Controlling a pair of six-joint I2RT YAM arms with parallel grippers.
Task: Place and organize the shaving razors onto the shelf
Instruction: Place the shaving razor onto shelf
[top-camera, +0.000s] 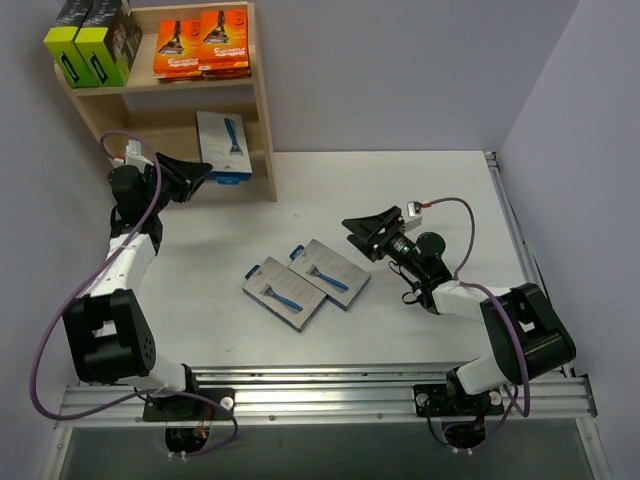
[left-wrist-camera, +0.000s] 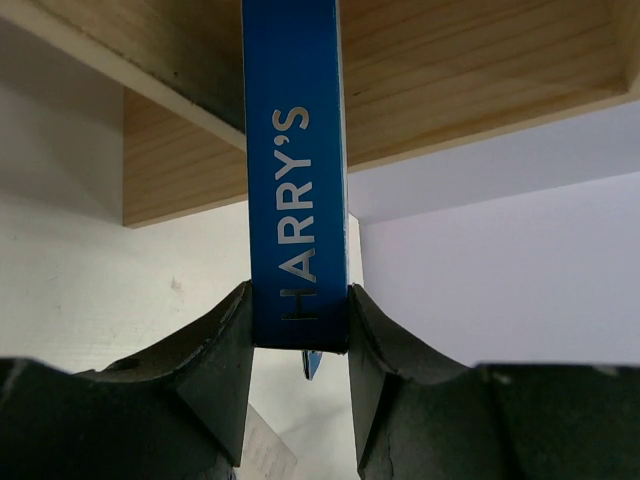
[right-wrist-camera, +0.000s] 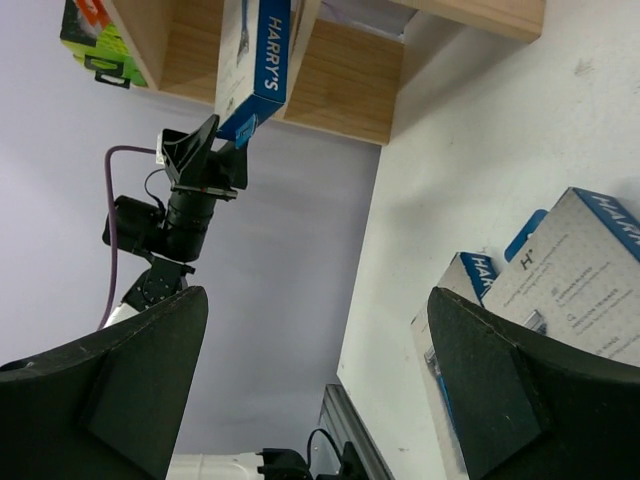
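Razor card (top-camera: 222, 145) pinched edge-on by L fingers (left-wrist-camera: 205, 370), long axis pointing into shelf (top-camera: 262, 100) lower tier, straight ahead; R fingers (right-wrist-camera: 140, 390) wide open, empty, near desk cards (top-camera: 285, 293).

We see pale lavender walls (top-camera: 400, 70) enclosing a white counter (top-camera: 420, 185), with a metal rail (top-camera: 330, 400) along its near edge.

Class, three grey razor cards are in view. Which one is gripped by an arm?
The card at the shelf's lower tier, clamped on its edge by the left gripper. The other two lie flat on the table, untouched.
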